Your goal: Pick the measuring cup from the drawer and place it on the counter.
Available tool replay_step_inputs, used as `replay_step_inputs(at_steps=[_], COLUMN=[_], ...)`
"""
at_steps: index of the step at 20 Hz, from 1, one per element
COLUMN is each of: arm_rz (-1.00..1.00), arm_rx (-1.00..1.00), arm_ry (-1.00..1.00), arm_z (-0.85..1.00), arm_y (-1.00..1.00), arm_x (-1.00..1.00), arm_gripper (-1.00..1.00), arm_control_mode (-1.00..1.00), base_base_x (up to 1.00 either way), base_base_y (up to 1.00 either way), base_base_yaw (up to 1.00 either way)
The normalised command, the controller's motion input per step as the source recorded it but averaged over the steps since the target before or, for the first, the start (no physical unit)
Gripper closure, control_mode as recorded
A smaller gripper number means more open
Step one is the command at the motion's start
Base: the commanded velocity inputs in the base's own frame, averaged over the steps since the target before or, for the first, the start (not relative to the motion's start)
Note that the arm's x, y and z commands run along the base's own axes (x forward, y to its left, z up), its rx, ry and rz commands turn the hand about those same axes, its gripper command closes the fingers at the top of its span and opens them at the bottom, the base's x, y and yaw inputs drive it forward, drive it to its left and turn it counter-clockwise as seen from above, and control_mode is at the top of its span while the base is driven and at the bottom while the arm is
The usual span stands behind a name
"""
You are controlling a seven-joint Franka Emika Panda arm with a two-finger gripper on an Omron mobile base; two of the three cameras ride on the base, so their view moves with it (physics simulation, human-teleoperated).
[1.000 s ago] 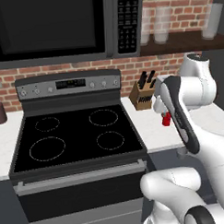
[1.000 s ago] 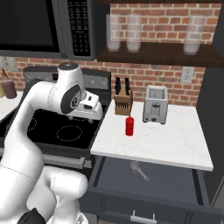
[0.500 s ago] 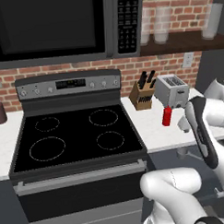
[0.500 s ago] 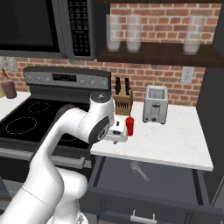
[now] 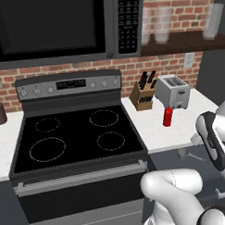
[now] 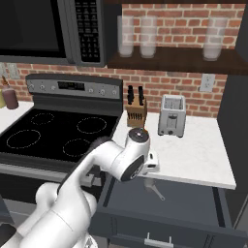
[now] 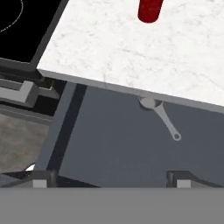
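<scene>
Measuring cup handle seemingly points away from counter inside drawer; claw spread.

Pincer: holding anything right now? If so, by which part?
Nothing is held. The pincer is open above the open drawer; the measuring cup lies untouched at the drawer's back, under the counter edge.

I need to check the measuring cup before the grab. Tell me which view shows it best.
The hand view: the measuring cup lies whole in the open drawer, bowl and handle plain. In the right base view the arm leaves it uncovered; the left base view shows it small.
</scene>
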Motion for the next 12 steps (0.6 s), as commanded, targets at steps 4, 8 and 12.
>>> replay_step_inputs(at_steps=[4,8,12], arm_rz=[0.13,0.12,0.10], arm_rx=[0.00,0.00,0.02], arm_ry=[0.00,0.00,0.00], arm_z=[-0.68,-0.61,-0.40], arm_y=[-0.27,-0.42,-0.56], arm_x=[0.28,0.36,0.30], arm_gripper=[-1.00,-1.00,-1.00], arm_control_mode=[-1.00,-1.00,-1.00], base_base_x=[0.00,0.00,0.00], base_base_y=[0.00,0.00,0.00], base_base_yaw=[0.00,0.00,0.00])
